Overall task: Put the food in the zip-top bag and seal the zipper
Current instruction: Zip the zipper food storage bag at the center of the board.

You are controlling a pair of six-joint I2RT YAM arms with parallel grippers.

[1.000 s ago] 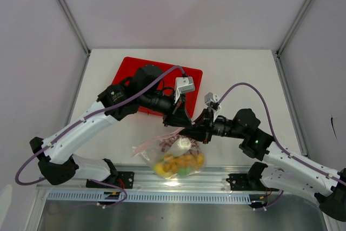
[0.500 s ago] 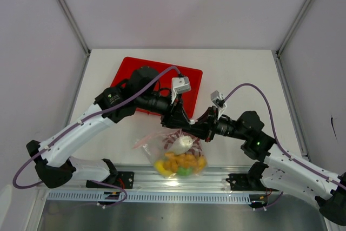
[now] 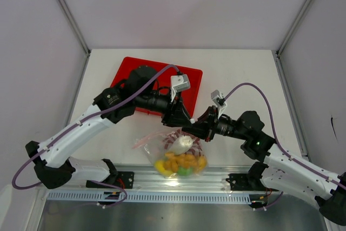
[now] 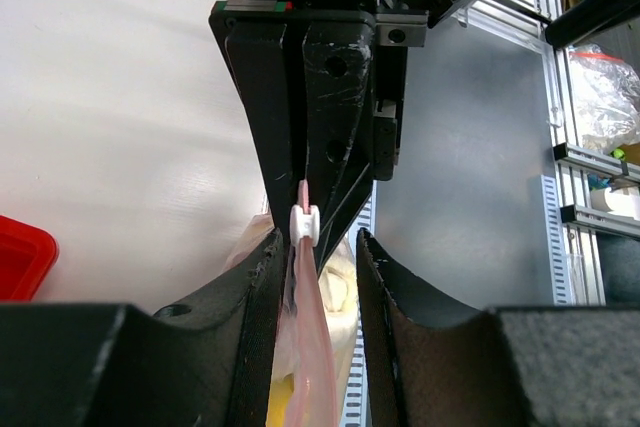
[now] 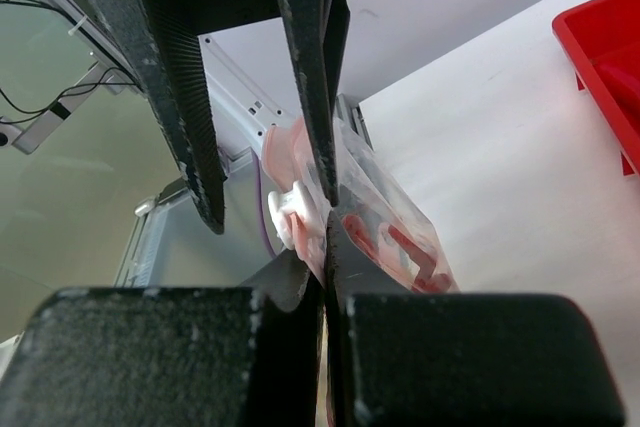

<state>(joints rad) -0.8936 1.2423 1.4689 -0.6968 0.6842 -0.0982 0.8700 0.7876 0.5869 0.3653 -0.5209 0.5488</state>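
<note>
A white table (image 3: 243, 79) fills the floor of the enclosure, and a flat red plastic tray (image 3: 127, 68) lies on its far left part. Both arms reach in from the near edge and meet just in front of the tray's near right corner.

A clear, crinkly zip-top bag (image 3: 162, 147) sits in front of the tray, between it and the grooved aluminium rail (image 3: 216, 174) at the table's near edge, with its mouth raised towards the tray and its lower end at the rail. The toy food (image 3: 178, 163) is inside it. Yellow oval fruits (image 3: 160, 166), an orange ruffled piece (image 3: 181, 162) and a green round fruit (image 3: 185, 171) are heaped at the end farthest from the tray. A white leek stalk (image 3: 181, 144) and red chillies (image 5: 390, 242) lie above them, nearer the tray.

The right gripper (image 5: 325, 257) has its two black fingers pressed flat together, pinching the thin pinkish-red zipper strip (image 4: 310, 347) at the bag's mouth. The left gripper (image 4: 317, 239) faces it from the tray side. Its fingers stand apart, one on each side of the strip, which runs up the gap close beside one finger. A small white plastic slider (image 4: 303, 224) sits on the strip just at the left fingertips, between them and the clamped right fingers.
</note>
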